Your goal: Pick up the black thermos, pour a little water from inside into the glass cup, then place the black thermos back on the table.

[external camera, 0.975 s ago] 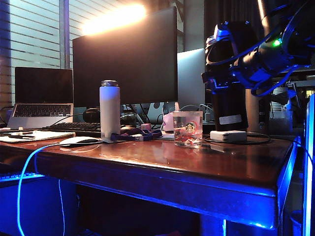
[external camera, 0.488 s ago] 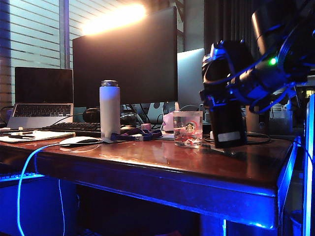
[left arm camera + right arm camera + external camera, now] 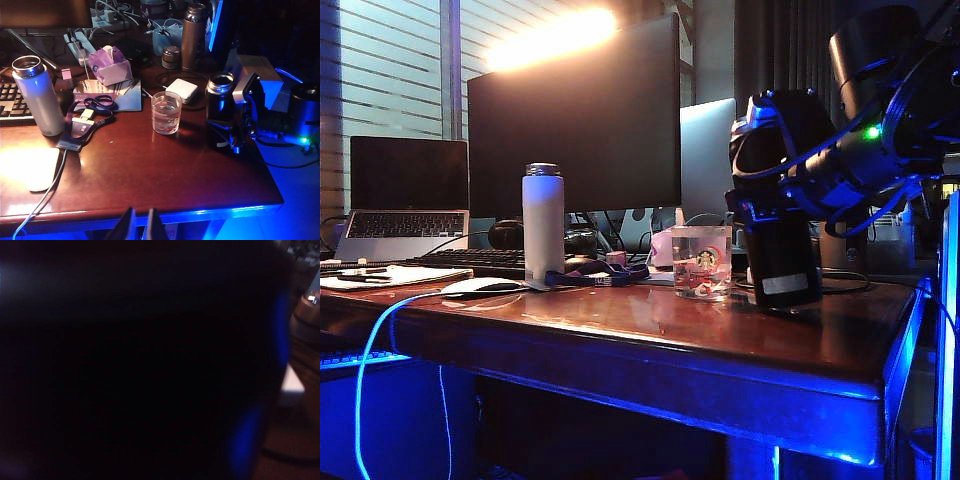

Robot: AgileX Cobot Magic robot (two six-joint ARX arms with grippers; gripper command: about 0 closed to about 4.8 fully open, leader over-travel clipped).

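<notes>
1. Nearest the left wrist camera, the left pincer (image 3: pixel 139 227) hovers off the front edge of the table (image 3: pixel 150 175); its two fingertips sit close with only a thin gap between them, gripping nothing.
2. From above, that view shows the glass cup (image 3: pixel 166 113) holding clear liquid, and the black thermos (image 3: pixel 220 112) just beside it with its silvery mouth uncovered. The exterior view shows neither opening.
3. The exterior view shows the thermos (image 3: pixel 782 250) roughly upright with its base at the table (image 3: pixel 740 335); whether it actually touches the wood is hard to tell. The white label near its base shows here.
4. The right pincer (image 3: pixel 770 205) is clamped around the upper body of the thermos, seen in the exterior view; the right wrist view is almost wholly filled by a dark surface (image 3: pixel 140 360), likely that thermos.
5. The glass cup (image 3: pixel 701 262) stands apart from the thermos, on its left in the exterior view.
6. Bottles counted in the left wrist view: three, the black thermos, one white bottle (image 3: pixel 38 95), one bronze bottle (image 3: pixel 193 36) farthest back. One glass cup, one white charger block (image 3: pixel 183 90).
</notes>
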